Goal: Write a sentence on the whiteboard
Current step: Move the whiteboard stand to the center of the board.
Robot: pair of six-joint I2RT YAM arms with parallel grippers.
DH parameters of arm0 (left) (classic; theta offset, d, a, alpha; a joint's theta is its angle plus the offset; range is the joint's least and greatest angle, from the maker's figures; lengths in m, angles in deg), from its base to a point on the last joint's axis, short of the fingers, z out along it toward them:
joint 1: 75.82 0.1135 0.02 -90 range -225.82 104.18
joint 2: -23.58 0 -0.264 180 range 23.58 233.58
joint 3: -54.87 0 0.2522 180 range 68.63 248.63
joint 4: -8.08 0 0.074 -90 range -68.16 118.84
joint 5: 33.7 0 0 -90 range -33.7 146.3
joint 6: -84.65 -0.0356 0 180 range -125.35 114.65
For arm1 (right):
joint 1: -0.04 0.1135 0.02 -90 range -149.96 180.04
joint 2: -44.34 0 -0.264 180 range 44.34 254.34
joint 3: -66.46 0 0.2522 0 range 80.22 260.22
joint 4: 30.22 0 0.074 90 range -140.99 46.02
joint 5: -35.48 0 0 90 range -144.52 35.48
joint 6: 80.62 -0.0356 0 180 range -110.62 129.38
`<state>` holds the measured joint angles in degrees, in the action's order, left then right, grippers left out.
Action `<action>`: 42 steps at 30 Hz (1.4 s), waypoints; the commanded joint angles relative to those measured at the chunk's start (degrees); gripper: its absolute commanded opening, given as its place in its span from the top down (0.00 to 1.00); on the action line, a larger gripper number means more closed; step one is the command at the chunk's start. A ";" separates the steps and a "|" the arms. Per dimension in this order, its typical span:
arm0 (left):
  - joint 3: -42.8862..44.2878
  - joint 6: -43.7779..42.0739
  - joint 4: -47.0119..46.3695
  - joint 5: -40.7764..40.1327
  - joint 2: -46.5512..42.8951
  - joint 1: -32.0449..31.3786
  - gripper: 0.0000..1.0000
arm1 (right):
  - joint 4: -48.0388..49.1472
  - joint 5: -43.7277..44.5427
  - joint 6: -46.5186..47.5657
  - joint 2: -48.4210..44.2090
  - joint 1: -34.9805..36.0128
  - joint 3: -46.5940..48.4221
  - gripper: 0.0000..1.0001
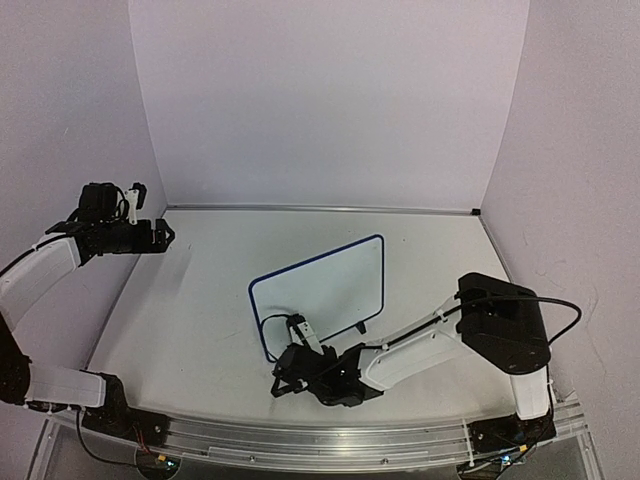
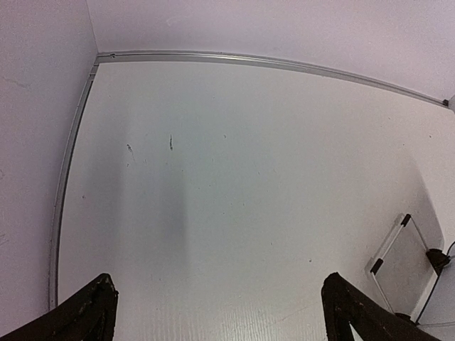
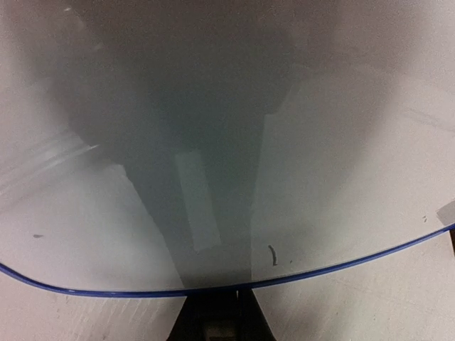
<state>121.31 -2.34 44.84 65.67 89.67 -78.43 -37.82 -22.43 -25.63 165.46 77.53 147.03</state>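
Observation:
The whiteboard (image 1: pixel 325 290), white with a dark blue frame, stands tilted in the middle of the table. From the left wrist it shows small at the lower right (image 2: pixel 409 259). My right gripper (image 1: pixel 283 378) is low at the board's near left corner. In the right wrist view its dark fingers (image 3: pixel 217 305) are pressed together, shut, right under the blue lower edge (image 3: pixel 106 290); I cannot tell whether anything is between them. No sentence shows on the board, only one short curved dark stroke (image 3: pixel 271 254). My left gripper (image 1: pixel 165 236) hangs open far to the left (image 2: pixel 219 284), holding nothing.
A black wire loop (image 1: pixel 266 325) lies by the board's near left corner, and a black clip foot (image 1: pixel 361 328) sits under its near edge. White walls close the table at the back and both sides. A metal rail (image 1: pixel 320 430) runs along the near edge.

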 commanded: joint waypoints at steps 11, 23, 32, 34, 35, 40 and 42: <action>1.56 0.86 0.43 0.37 -1.32 0.18 0.01 | -17.64 8.44 -15.14 9.86 -4.28 15.62 1.00; 2.33 1.38 1.14 0.93 -0.24 0.20 0.01 | -22.30 9.42 -17.36 14.17 -9.84 21.28 1.00; 3.20 2.19 2.22 0.92 0.84 0.21 0.01 | -17.74 2.40 -4.67 9.31 -10.84 20.25 0.57; 3.35 2.40 2.49 0.92 1.04 0.17 0.00 | -14.95 -1.10 -1.43 6.80 -10.67 18.21 0.40; 3.39 2.52 2.55 0.91 1.11 0.17 0.01 | -13.89 -2.65 -0.26 5.54 -10.59 17.17 0.32; 3.46 2.89 2.71 1.29 1.24 0.15 0.01 | -10.82 -8.65 4.34 -1.39 -8.54 10.80 0.19; 3.43 2.89 2.59 1.54 1.24 0.19 0.01 | -10.58 -10.32 5.02 -4.74 -7.44 7.99 0.18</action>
<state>121.88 -0.34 47.36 65.82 90.76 -78.43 -50.79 -26.83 -25.36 168.83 67.70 159.12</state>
